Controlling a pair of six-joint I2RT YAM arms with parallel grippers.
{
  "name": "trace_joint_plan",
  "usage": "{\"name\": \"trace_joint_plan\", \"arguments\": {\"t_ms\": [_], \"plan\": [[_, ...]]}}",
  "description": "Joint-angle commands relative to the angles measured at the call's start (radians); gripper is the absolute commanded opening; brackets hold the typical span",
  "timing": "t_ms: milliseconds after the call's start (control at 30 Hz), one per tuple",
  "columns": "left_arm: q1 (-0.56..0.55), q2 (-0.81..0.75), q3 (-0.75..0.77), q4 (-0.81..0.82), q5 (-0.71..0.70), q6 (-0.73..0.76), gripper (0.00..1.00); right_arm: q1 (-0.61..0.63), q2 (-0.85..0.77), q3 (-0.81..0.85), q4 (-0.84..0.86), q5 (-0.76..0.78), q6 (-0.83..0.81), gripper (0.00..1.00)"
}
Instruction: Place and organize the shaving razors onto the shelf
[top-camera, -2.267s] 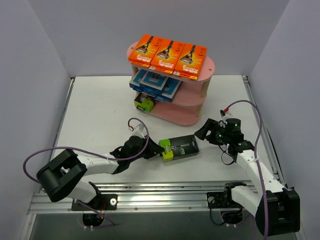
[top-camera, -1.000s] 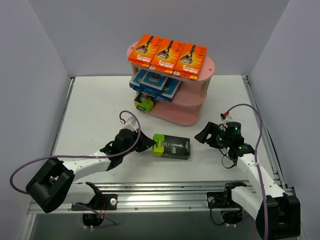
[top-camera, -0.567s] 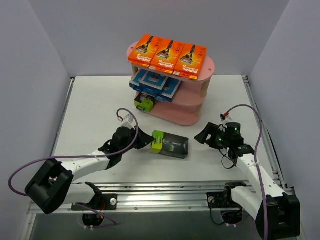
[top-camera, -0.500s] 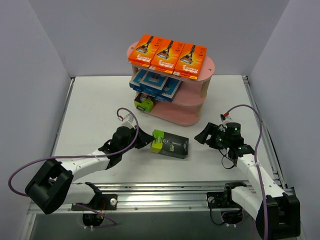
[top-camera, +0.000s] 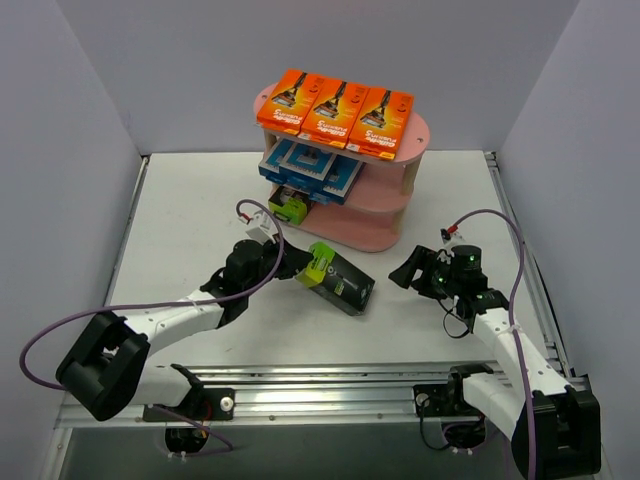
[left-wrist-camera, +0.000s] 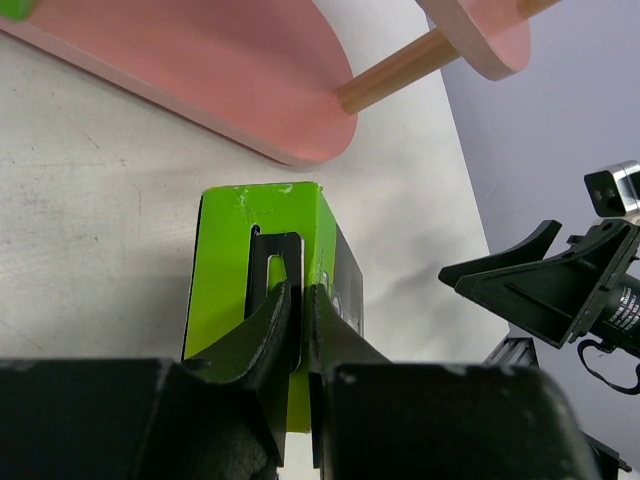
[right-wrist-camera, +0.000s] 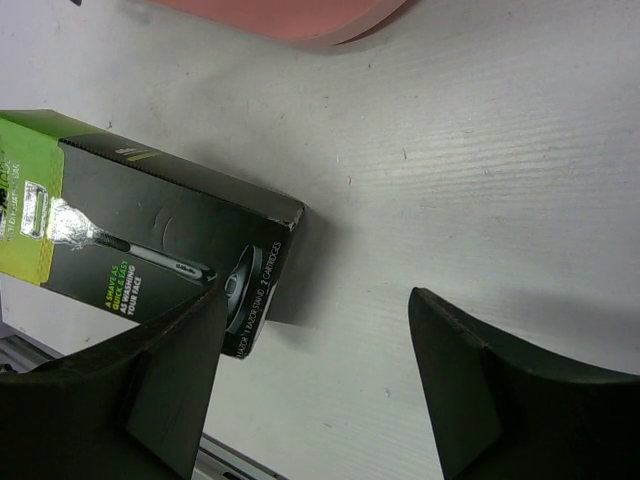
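Observation:
My left gripper (top-camera: 296, 270) is shut on the hang tab of a black and lime green razor pack (top-camera: 337, 277), holding it tilted just in front of the pink shelf (top-camera: 375, 232). In the left wrist view the fingers (left-wrist-camera: 272, 320) pinch the tab on the pack's green end (left-wrist-camera: 228, 270). Three orange packs (top-camera: 336, 109) lie on the top board, blue-and-white packs (top-camera: 312, 166) on the middle board, and one black and green pack (top-camera: 289, 205) on the bottom board. My right gripper (top-camera: 408, 268) is open and empty, right of the held pack (right-wrist-camera: 170, 250).
The shelf's bottom board (left-wrist-camera: 200, 60) and a wooden post (left-wrist-camera: 400, 70) lie just beyond the held pack. White walls enclose the table on the left, back and right. A metal rail (top-camera: 330, 385) runs along the near edge.
My left gripper has carried the black and green pack from the table's near middle toward the shelf and swung it, now tilted with its green end up. The right arm barely moved.

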Motion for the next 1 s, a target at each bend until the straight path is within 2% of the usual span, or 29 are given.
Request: {"name": "trace_joint_plan", "arguments": {"t_ms": [0, 233, 433, 533, 800, 967], "plan": [[0.007, 0.014, 0.083, 0.136, -0.012, 0.015, 0.02, -0.003, -0.011, -0.009, 0.008, -0.019, 0.003, 0.69], [0.015, 0.039, 0.118, 0.157, -0.01, 0.024, 0.02, -0.005, -0.003, -0.009, 0.012, -0.022, 0.004, 0.69], [0.017, 0.023, 0.103, 0.163, -0.018, -0.028, 0.02, -0.005, -0.002, -0.025, 0.028, -0.039, 0.011, 0.69], [0.014, 0.003, 0.058, 0.148, -0.041, -0.056, 0.02, -0.003, 0.0, -0.03, 0.037, -0.056, 0.012, 0.69], [0.007, -0.069, -0.233, 0.22, -0.028, -0.155, 0.02, -0.002, 0.024, -0.028, 0.045, -0.068, 0.007, 0.69], [0.007, -0.138, -0.313, 0.216, -0.044, -0.172, 0.02, 0.002, 0.035, -0.025, 0.046, -0.07, 0.003, 0.69]]}}
